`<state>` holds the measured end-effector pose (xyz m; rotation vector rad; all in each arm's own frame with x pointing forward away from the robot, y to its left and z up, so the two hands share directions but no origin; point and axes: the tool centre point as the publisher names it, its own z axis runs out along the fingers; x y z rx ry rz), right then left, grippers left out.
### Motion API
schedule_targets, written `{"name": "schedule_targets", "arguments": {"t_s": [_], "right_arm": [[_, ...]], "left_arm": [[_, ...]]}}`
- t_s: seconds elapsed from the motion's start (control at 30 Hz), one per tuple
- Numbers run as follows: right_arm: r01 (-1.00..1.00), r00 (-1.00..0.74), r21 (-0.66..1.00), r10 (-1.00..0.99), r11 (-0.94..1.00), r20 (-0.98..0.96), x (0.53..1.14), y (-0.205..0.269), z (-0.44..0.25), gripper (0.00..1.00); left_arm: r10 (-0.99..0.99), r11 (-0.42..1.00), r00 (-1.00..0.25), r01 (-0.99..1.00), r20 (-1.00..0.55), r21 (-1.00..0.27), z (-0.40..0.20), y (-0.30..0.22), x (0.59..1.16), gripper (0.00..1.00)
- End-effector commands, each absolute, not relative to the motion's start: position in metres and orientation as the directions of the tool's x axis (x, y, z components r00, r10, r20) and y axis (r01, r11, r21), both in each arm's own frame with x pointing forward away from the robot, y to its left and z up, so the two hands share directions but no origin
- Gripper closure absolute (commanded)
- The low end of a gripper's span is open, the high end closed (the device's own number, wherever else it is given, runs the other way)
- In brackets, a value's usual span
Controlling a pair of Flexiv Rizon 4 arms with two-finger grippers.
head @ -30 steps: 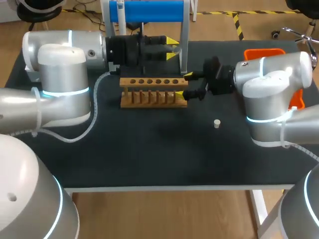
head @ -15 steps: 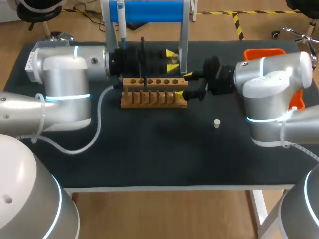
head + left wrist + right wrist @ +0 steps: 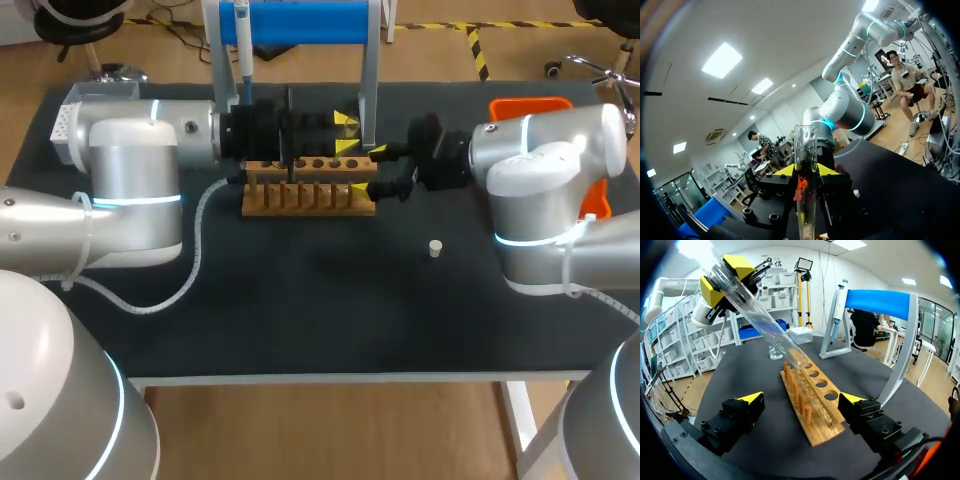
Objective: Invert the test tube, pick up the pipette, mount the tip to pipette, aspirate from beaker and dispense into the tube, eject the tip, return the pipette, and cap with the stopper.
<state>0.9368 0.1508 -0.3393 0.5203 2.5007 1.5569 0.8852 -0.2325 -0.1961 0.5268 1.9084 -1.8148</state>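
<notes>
While the left gripper (image 3: 722, 282) clamps a clear glass test tube (image 3: 765, 325) between its yellow tips, the tube hangs tilted over the wooden rack of pegs and holes (image 3: 812, 405), its lower end close to the row of holes. The right gripper (image 3: 802, 399) has its fingers spread either side of the rack's end, holding nothing. Seating the inverted tube appears to be the step in hand; next it likely needs righting over one hole and a gentle descent.

A wooden rack (image 3: 308, 197) with a row of holes along its top stands at 12 o'clock from the middle of the black table (image 3: 320, 310). A stand with a blue crossbar (image 3: 300, 20) rises just behind it. An orange bin (image 3: 530, 104) sits at 2 o'clock.
</notes>
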Motion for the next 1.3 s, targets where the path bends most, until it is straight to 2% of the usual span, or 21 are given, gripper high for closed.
{"name": "schedule_targets", "arguments": {"t_s": [0.03,0.53,0.73,0.83,1.07,1.27,1.3], "right_arm": [[0.213,-0.929,0.89,0.366,0.403,0.056,0.937,0.15,-0.339,0.0],[0.213,-0.929,0.89,0.366,0.403,0.056,0.937,0.15,-0.339,0.0],[0.213,-0.929,0.89,0.366,0.403,0.056,0.937,0.15,-0.339,0.0],[0.213,-0.929,0.89,0.366,0.403,0.056,0.937,0.15,-0.339,0.0],[0.213,-0.929,0.89,0.366,0.403,0.056,0.937,0.15,-0.339,0.0],[0.213,-0.929,0.89,0.366,0.403,0.056,0.937,0.15,-0.339,0.0],[0.213,-0.929,0.89,0.366,0.403,0.056,0.937,0.15,-0.339,0.0]], "left_arm": [[-0.03,0.063,-0.826,0.561,-0.563,-0.826,-0.195,-0.232,0.886,1.0],[-0.03,0.063,-0.826,0.561,-0.563,-0.826,-0.195,-0.232,0.886,1.0],[-0.113,0.156,-0.897,0.409,-0.428,-0.899,-0.186,-0.22,0.898,1.0],[-0.193,0.153,-0.916,0.325,-0.351,-0.933,-0.185,-0.214,0.903,1.0],[-0.413,0.069,-0.895,0.155,-0.169,-0.986,-0.192,-0.19,0.917,1.0],[-0.467,-0.008,-0.88,0.101,-0.086,-0.995,-0.197,-0.179,0.926,1.0],[-0.466,0.019,-0.881,0.087,-0.086,-0.996,-0.197,-0.179,0.928,1.0]]}}
